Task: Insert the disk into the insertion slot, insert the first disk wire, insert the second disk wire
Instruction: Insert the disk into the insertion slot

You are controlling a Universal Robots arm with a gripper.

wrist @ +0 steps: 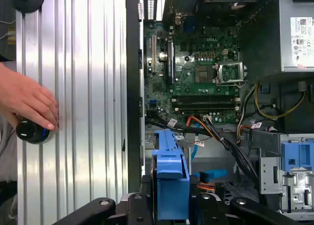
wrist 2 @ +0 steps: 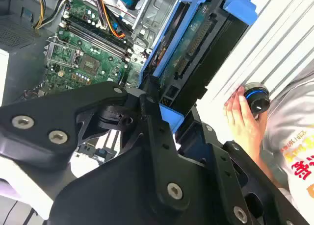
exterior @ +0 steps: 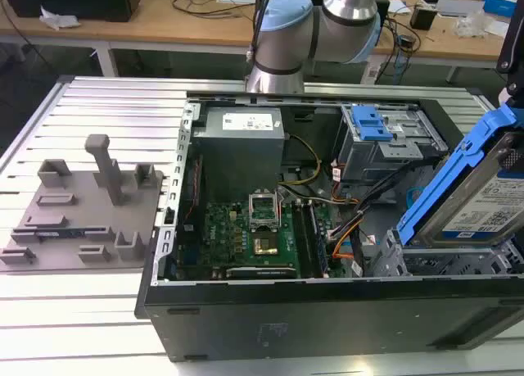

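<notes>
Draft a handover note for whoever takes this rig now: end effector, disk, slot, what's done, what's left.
End effector: shut on the disk, gripping its blue frame.
Disk: tilted in the air above the slot, at the end of the case on the exterior view's right.
Done: disk picked up.
Left: disk not yet in the slot; neither wire plugged into it. Orange wire lies in the case.

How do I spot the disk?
Find the open black computer case, then its end at the exterior view's right. The disk tilts up there: silver, white-and-blue label, bright blue frame. The grey cage nearby has only a blue latch and sits level.
</notes>
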